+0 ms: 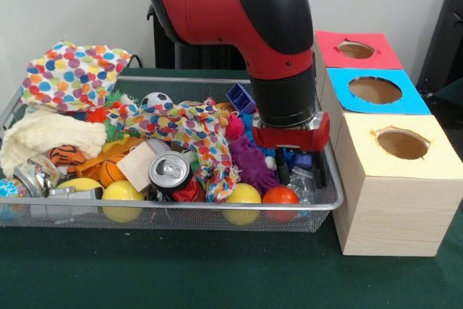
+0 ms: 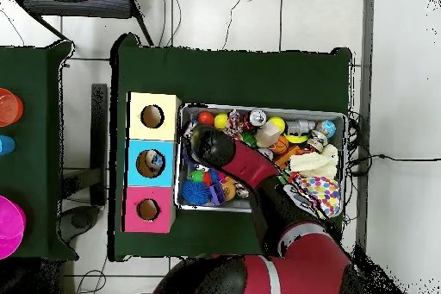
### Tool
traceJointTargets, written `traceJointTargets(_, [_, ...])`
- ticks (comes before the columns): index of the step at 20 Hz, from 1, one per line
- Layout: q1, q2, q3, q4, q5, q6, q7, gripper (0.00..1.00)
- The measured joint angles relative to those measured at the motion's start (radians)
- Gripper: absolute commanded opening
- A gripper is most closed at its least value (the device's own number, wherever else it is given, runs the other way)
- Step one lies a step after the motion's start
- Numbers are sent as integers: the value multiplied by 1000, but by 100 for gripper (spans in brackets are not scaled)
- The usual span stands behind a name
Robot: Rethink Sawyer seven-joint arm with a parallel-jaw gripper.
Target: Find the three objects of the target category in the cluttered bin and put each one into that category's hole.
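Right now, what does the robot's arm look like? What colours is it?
The arm is fat and round, shiny red with a smooth black cap on its elbow and a black cylinder at the wrist. Below that sits a red and silver block, and the gripper has short black fingers. No loose cables or writing show.

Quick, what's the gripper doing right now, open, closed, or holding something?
Gripper: down in the bin at its box-side end; open; holding anything or not, cannot be told.
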Motion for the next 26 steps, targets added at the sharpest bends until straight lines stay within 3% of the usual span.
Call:
traceJointTargets(9, [-9,18,10,0,9,-30,7,100])
traceJointTargets(14, [23,19,-23,-2,23,-32,10,100])
traceJointTargets(19, [102,17,-106,-27,43,-15,10,100])
traceJointTargets(21, [166,17,-175,-54,46,28,10,100])
traceJointTargets(26, [246,16,-271,-93,45,148,10,100])
